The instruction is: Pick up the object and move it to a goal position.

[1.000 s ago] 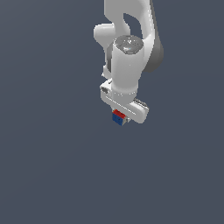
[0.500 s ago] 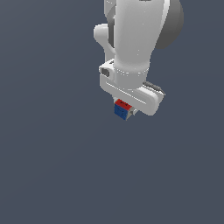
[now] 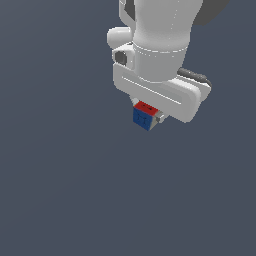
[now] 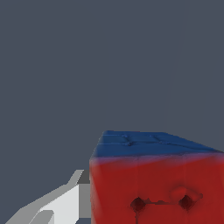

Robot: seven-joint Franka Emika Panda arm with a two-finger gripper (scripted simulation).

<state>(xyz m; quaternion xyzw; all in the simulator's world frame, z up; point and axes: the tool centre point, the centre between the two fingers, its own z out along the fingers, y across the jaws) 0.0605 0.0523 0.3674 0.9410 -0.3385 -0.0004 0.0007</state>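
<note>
Wrist view, closest: cube fills the near frame, red face toward camera, blue face beyond it. One white finger sits flush against the cube's side; the other finger is out of frame. Exterior view: cube tucked right under the white gripper, red face up, blue face out, a bit of white at its side, clear of the gripper body's underside. Fingers look clamped on the cube. Arm rises above the gripper. Past the cube, only plain grey-blue background.
</note>
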